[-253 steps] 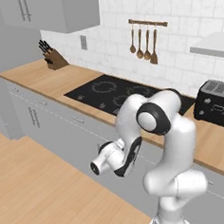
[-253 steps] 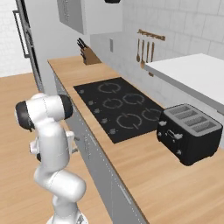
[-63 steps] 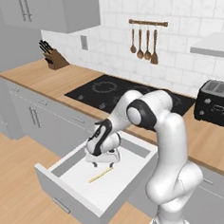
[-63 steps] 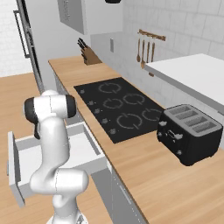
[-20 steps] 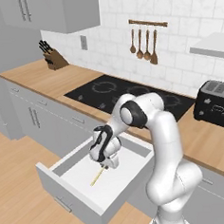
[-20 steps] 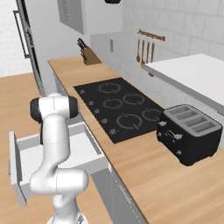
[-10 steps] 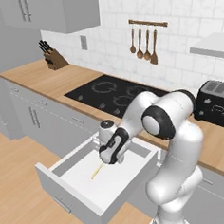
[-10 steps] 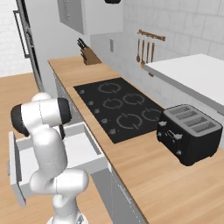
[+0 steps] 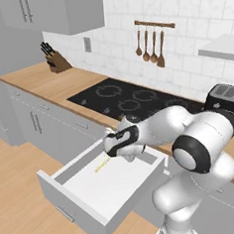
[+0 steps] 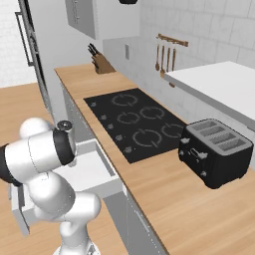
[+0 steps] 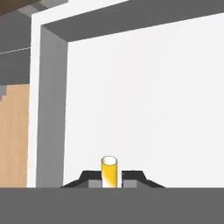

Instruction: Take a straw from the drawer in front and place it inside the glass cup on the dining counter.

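Two small dark finger tips of the gripper (image 11: 109,181) are seen closed together on the thin, straight pale-yellow straw (image 11: 109,171), which stands up between them with its open round end towards the hand camera. In the left base view the straw (image 9: 102,164) is seen held at a slant above the white floor of the wide, shallow light-grey drawer (image 9: 70,197), lifted clear of it, with the gripper (image 9: 110,152) just above the drawer's far side.

Little weight is to be expected from so slim a hollow tube; it is judged light, fairly stiff along its length, but easily crushed or bent if squeezed hard. Its smooth round wall is judged slippery, so it may pivot or slide in the pinch when swung. The hold appears to be taken close to one end, leaving most of the length hanging free; a hold nearer the middle would be judged steadier, yet a long free end will be easier to lower into a cup.

Beyond the drawer, the light-wood wall counter (image 9: 46,82) with its black cooktop (image 9: 132,99) is seen, and farther along a black toaster (image 10: 214,152). At the far wall a wooden knife block (image 9: 56,60) and hanging wooden spoons (image 9: 150,45) are seen.
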Motion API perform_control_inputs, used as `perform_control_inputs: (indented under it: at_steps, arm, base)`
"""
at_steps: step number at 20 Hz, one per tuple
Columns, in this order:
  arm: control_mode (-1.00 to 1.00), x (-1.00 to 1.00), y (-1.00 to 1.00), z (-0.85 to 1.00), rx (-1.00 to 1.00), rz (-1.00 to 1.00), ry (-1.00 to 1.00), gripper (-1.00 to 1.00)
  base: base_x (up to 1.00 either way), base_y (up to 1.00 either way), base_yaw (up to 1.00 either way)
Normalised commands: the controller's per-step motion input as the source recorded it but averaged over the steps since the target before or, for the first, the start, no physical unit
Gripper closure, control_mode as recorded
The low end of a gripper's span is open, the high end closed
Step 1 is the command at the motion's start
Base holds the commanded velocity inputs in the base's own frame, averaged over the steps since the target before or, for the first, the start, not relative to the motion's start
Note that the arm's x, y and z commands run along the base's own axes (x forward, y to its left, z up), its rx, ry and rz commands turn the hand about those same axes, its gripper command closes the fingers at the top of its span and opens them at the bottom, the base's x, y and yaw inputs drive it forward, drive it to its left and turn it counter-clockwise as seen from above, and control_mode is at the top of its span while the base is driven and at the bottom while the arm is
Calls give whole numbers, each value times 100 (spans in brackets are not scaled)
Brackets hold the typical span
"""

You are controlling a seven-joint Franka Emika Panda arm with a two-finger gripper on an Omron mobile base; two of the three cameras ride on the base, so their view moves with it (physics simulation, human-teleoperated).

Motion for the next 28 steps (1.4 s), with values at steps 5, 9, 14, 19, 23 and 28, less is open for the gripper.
perform_control_inputs:
  at_steps: [5,9,14,19,23,28]
  arm:
    - [-100,59,17,100,10,0,1,100]
    - [-100,37,8,100,0,0,2,100]
    - [-100,8,0,100,-7,6,1,100]
    - [-100,-15,-18,100,-19,15,0,100]
    - [-100,-27,-57,60,-21,26,2,100]
    - [-100,-11,-57,7,-9,21,7,100]
  base:
    - [0,0,0]
    - [0,0,0]
    - [0,0,0]
    - [0,0,0]
    - [0,0,0]
    - [0,0,0]
